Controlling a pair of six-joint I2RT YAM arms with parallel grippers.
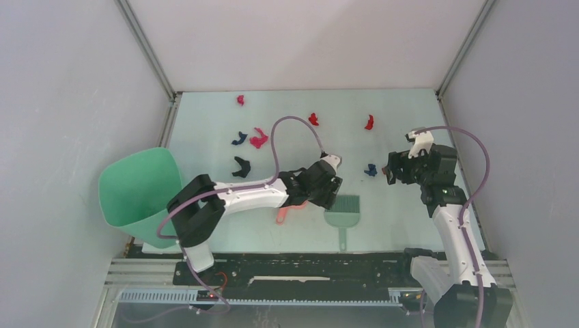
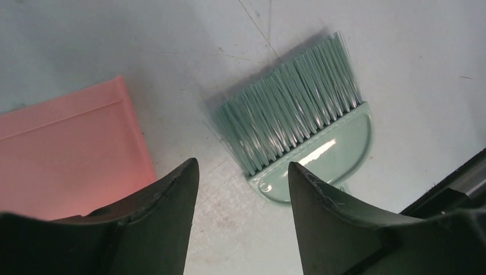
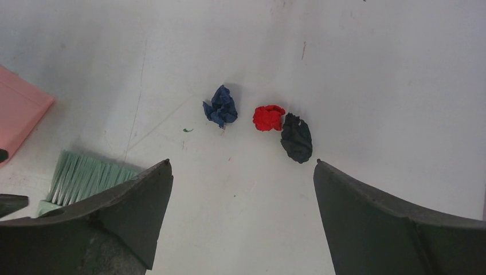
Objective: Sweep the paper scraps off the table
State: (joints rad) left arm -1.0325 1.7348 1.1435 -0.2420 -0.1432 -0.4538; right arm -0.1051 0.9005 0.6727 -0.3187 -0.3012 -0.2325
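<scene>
Your left pincer [image 2: 242,166] gaped empty over the brush [image 2: 298,109]. The right pincer [image 3: 242,163] gaped above featherlight, crumpled paper scraps [image 3: 268,117] scattered on the bench [image 3: 372,69]. I judged you should grip the brush handle.

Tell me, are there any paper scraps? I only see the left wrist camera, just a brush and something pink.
Observer: Yes. The top view shows scraps scattered over the table's far half.
Operator: Is the other arm near any?
Observer: Its wrist camera shows the open right gripper pointing at a blue scrap, a red scrap and a black scrap.
Operator: Is there a bin?
Observer: A green bin sits by the table's left edge.
</scene>
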